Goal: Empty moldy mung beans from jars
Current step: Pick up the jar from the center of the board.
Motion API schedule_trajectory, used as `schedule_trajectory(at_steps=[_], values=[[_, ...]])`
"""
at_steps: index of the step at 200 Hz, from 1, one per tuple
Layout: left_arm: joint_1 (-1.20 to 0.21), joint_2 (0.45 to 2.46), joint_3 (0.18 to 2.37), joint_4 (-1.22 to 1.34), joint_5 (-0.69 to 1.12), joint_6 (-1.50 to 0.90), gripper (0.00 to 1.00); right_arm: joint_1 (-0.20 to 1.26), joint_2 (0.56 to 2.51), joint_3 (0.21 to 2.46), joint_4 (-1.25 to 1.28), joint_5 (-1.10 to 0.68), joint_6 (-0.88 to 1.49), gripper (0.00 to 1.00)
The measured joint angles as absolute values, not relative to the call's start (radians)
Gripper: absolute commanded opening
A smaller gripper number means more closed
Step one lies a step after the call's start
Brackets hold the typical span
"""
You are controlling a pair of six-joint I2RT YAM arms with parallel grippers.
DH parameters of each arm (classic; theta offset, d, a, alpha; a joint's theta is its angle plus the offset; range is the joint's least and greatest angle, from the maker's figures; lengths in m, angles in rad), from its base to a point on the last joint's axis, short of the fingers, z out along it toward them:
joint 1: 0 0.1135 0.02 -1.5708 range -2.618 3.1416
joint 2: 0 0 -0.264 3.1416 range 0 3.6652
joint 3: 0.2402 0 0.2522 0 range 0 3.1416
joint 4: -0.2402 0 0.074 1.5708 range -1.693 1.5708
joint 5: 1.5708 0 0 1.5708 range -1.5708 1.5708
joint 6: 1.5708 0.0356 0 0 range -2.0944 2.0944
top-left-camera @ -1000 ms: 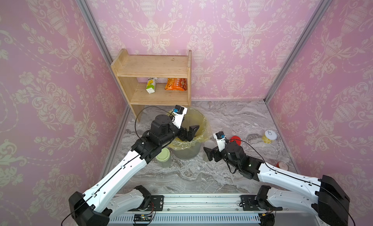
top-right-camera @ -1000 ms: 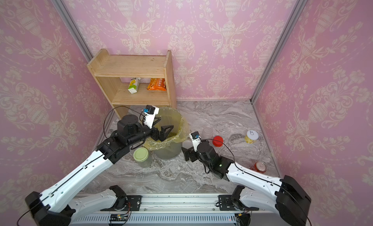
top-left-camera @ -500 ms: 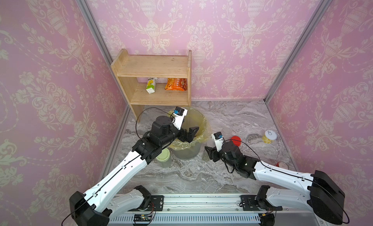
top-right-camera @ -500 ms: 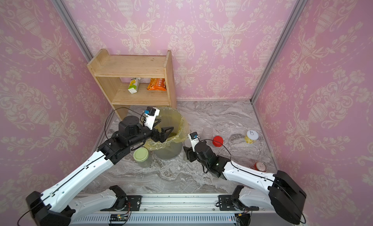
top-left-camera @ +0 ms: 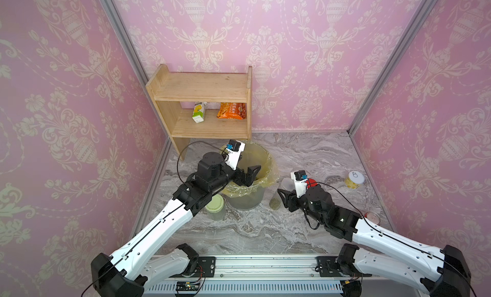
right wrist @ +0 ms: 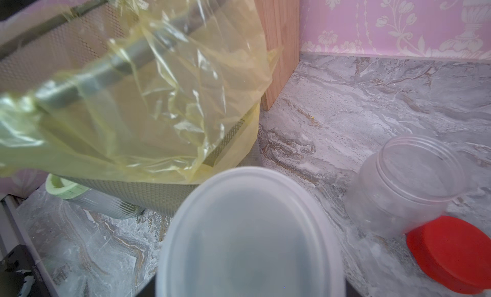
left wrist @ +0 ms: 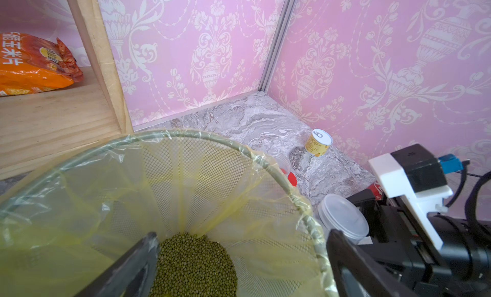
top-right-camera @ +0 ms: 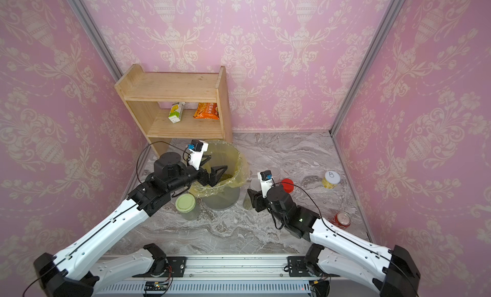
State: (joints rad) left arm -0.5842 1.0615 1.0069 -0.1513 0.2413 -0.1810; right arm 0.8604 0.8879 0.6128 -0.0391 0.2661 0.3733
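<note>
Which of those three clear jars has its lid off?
The squat jar, its red lid lying beside it. The slim jar is capped whitish, the ribbed jar pale green.

the left arm (top-left-camera: 159, 229) and the right arm (top-left-camera: 385, 240) have white shells and black joints, with a black cable (top-left-camera: 178, 160) along each. white camera brackets (top-left-camera: 236, 156) with blue plugs (top-left-camera: 230, 145) sit on the wrists. the left gripper (left wrist: 240, 234) and the right gripper (top-left-camera: 284, 198) are black.
</note>
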Motion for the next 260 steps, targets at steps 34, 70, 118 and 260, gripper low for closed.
schedule_trajectory(at_steps=[34,70,118,260], values=[[-0.583,1.053,1.002,-0.120,0.278,-0.170,0.99,0.860,0.758,0.698,-0.166,0.262,0.400,0.52],[-0.583,1.002,0.956,-0.062,0.318,-0.136,0.99,0.860,0.690,0.812,-0.263,0.246,0.428,0.50],[-0.583,0.960,0.916,-0.004,0.400,-0.089,0.98,0.860,0.767,0.986,-0.324,0.224,0.454,0.49],[-0.583,0.868,0.883,0.038,0.520,-0.026,0.98,0.688,0.987,1.215,-0.285,-0.030,0.610,0.48]])
